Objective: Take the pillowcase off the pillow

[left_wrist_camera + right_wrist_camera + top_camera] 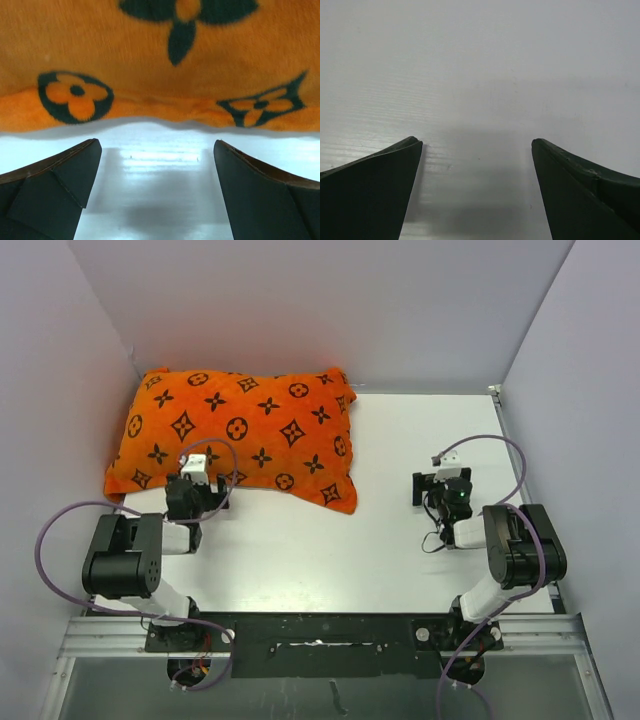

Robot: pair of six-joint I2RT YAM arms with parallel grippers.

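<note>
The white counter (420, 430) is sitting inside pale walls (320, 300) that are closing it in on the far, left and right sides. The pillowcase (240, 435), bright orange with dark flower, star and circle motifs, is lying plump and full at the counter's far left corner, reaching along the far edge to about its middle. It is wrapping the pillow completely, so the pillow itself is staying hidden inside.

The left arm (125, 555) is folding up near the counter's near left corner, and the right arm (515, 545) is doing the same toward the right edge, well apart from the fabric. A purple cable (60, 515) is looping beside the left arm.

The left claw (156, 150) is standing wide open and gripping nothing; in its wrist view it is pointing at the pillowcase's near edge, with a strip of bare counter showing between the fingertips (90, 150) and the fabric. The right claw (477, 145) is also gaping wide and holding nothing, looking out over bare counter only.
</note>
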